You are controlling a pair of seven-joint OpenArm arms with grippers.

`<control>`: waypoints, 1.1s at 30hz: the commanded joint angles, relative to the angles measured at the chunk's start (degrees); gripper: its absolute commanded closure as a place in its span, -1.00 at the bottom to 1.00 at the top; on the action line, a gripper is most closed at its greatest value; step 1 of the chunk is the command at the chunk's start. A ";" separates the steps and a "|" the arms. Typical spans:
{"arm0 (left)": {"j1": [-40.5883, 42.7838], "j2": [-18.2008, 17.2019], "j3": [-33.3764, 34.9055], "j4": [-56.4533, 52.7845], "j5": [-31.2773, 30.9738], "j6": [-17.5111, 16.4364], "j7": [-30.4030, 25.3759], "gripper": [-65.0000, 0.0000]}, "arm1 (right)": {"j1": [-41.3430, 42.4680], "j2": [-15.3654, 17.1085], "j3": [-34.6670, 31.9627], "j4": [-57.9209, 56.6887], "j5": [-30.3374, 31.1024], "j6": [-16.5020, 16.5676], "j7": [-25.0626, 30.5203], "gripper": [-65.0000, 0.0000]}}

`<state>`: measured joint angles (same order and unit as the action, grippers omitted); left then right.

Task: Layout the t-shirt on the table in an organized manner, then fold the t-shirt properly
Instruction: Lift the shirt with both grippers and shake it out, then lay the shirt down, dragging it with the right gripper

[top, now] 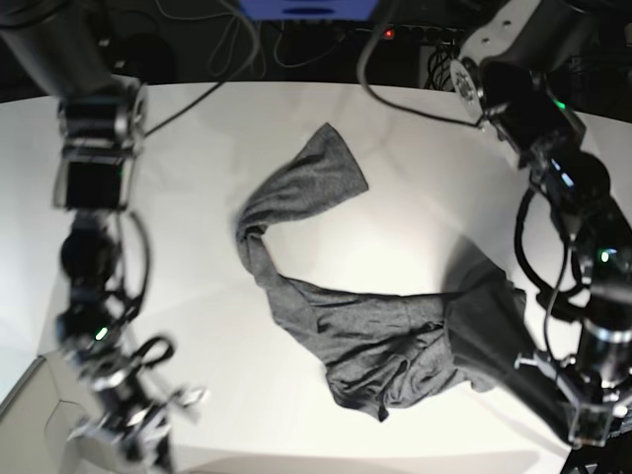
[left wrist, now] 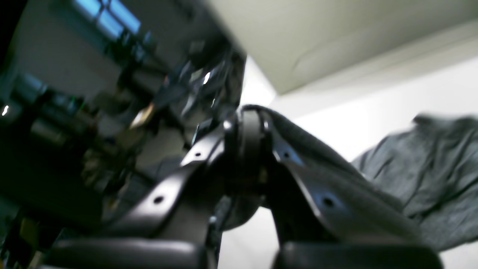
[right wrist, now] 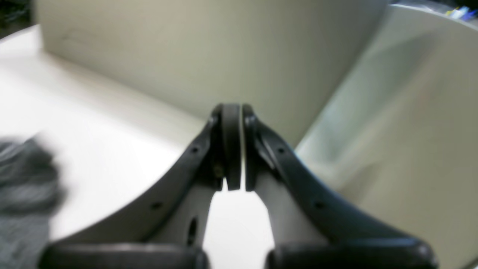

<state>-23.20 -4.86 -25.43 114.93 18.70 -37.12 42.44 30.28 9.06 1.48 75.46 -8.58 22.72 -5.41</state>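
Jaws of the left gripper (left wrist: 248, 129) are pinched on a fold of the t-shirt (top: 395, 341), while those of the right gripper (right wrist: 235, 145) are pressed together on nothing. One white worktop (top: 197, 178) carries one heathered dark grey shirt, wrinkled and twisted, stretching from the far middle down to the near right, where its edge is lifted.

base view: overhead, looking straight down on the table (top: 395, 207), wide. left wrist view: close behind the left gripper (left wrist: 244, 129), facing along it, blurred. right wrist view: likewise behind the right gripper (right wrist: 234, 145). shared throughout: the t-shirt (top: 385, 336).
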 commanded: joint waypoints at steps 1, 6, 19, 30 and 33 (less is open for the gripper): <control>-0.32 -0.19 -1.16 1.07 -0.90 0.60 -1.78 1.00 | -0.35 0.04 0.24 1.15 0.36 0.09 0.79 1.00; 4.34 0.42 -9.87 0.71 -6.00 0.60 -1.78 1.00 | -6.06 -3.13 -1.78 0.98 0.27 0.09 0.71 1.00; 19.82 0.51 -28.68 0.10 -20.59 0.60 -2.30 1.00 | -9.67 -6.47 -10.49 -11.68 0.18 0.09 -5.01 -0.04; 23.42 0.07 -36.33 -0.34 -25.34 0.51 -2.30 1.00 | -9.49 -9.54 -10.75 -13.53 0.36 0.09 -11.34 -0.06; 24.30 0.16 -36.42 -0.34 -25.34 0.51 -2.30 1.00 | -9.58 -9.54 -10.49 -15.81 0.36 -0.17 -11.34 -0.05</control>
<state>1.28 -3.90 -61.73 113.67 -6.02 -36.84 41.69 19.53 -0.62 -9.10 58.81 -8.54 22.70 -17.58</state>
